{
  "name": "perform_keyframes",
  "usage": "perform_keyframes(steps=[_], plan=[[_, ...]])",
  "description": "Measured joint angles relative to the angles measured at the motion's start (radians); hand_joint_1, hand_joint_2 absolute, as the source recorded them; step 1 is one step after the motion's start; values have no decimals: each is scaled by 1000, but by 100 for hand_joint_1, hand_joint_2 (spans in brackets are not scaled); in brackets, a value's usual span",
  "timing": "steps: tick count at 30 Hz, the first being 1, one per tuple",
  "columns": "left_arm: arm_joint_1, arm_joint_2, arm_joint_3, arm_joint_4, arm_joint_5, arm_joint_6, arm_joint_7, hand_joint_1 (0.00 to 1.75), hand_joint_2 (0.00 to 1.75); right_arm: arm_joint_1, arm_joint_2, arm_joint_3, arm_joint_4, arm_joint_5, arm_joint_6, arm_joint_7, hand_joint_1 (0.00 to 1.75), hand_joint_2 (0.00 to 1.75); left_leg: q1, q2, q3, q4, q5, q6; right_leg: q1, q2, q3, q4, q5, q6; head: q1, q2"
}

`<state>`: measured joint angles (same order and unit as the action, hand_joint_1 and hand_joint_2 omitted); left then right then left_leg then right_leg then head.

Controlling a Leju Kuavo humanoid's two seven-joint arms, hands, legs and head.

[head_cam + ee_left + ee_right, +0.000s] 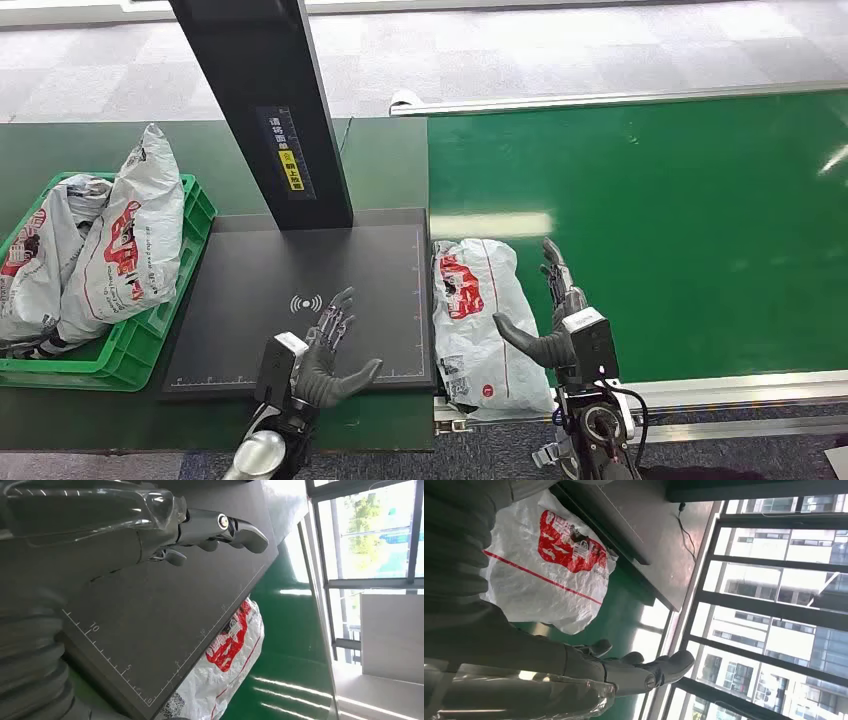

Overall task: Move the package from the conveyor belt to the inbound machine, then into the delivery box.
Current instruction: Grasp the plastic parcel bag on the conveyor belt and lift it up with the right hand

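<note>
While the package (482,322) lay on the conveyor belt (680,230) just beside the inbound machine (300,300), the right hand (555,320) flanked it, fingers spread and empty, apparently for grasping; the left hand (325,350) hovered open over the machine.

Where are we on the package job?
Early. Done: two bagged packages already sit in the green box. In hand: nothing held; the next package lies on the belt beside the scanner pad, with the right robot hand open alongside it and the left robot hand open over the pad. Left: grasp, set on pad, then move to box.
</note>
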<state>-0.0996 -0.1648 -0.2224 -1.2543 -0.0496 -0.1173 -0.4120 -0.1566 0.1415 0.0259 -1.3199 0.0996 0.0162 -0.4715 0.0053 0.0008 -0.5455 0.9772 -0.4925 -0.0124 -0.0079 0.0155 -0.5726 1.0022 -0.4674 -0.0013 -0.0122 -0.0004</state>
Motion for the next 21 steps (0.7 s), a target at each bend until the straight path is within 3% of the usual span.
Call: perform_keyframes(steps=[3,7,11,16,21], plan=[[6,0,0,-7,-3,5,5,0,175,-1,-1,0,3,92,-65,69,0,175,0,0,0,0,0,0,0,0,0,0,0,0,0,0],[24,0,1,-39,-25,23,36,0,175,-9,-16,4,44,413,-237,359,0,175,0,0,0,0,0,0,0,0,0,0,0,0,0,0],[32,0,2,-71,-42,25,66,0,175,-18,-35,2,104,544,-205,500,0,175,0,0,0,0,0,0,0,0,0,0,0,0,0,0],[30,-1,3,-78,-48,25,74,0,175,-38,-48,3,192,582,-87,527,0,175,0,-1,0,0,0,0,0,0,0,0,0,0,0,0],[28,-3,2,-72,-45,25,67,0,175,-73,-53,17,263,527,38,388,0,175,0,-1,0,0,0,0,0,0,0,0,0,0,0,0]])
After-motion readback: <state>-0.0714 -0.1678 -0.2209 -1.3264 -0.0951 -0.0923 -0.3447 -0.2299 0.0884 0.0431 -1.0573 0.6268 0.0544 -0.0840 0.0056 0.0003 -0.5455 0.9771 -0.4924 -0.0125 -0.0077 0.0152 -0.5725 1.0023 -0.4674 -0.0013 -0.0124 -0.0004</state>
